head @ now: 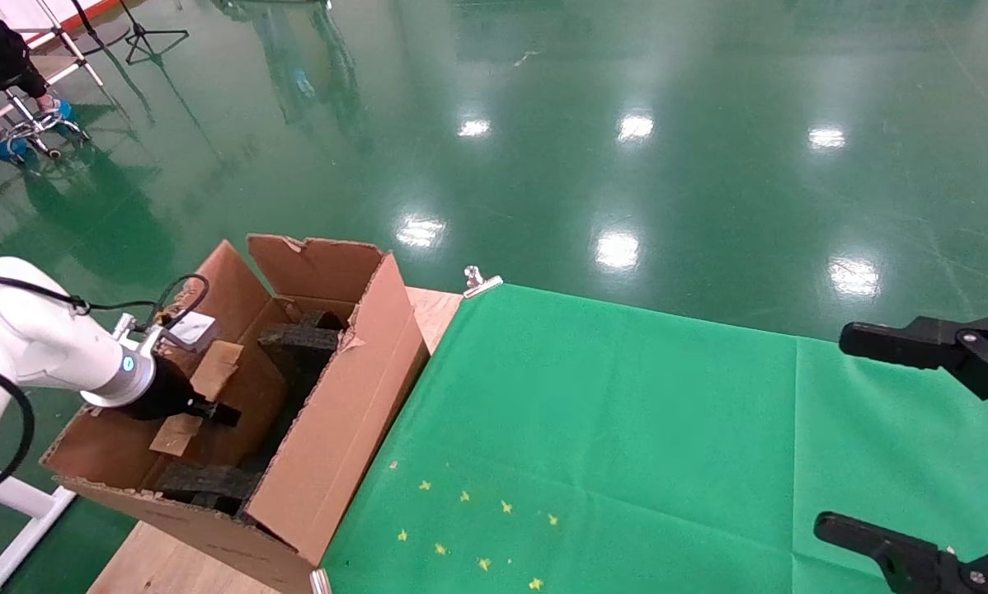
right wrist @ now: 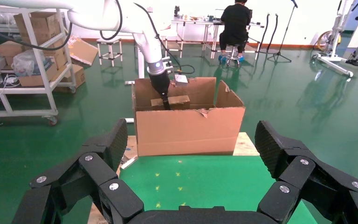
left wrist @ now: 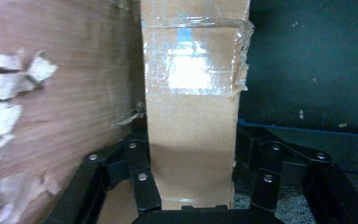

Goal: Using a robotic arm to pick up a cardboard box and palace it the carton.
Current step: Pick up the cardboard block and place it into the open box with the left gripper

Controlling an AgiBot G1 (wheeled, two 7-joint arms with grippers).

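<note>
The white robotic arm (head: 40, 346) reaches into the carton (head: 345, 412) on my left. Its left gripper (head: 214, 410) is shut on the cardboard box (head: 214, 371), a small oblong brown box with shiny clear tape, held tilted near the carton's rim height beside the left wall. In the left wrist view the cardboard box (left wrist: 191, 93) stands between the black fingers (left wrist: 142, 184), next to the carton's torn wall (left wrist: 51, 116). The right wrist view shows the carton (right wrist: 191, 130) and the held cardboard box (right wrist: 177, 101) from afar. My right gripper (head: 861, 433) is open and empty at the table's right edge.
Black foam pieces (head: 300, 338) lie inside the carton. A green cloth (head: 626, 429) with small yellow star marks (head: 469, 528) covers the table. A metal clip (head: 477, 280) holds its far corner. A shelf rack (right wrist: 28, 56) and a seated person (right wrist: 235, 23) are beyond.
</note>
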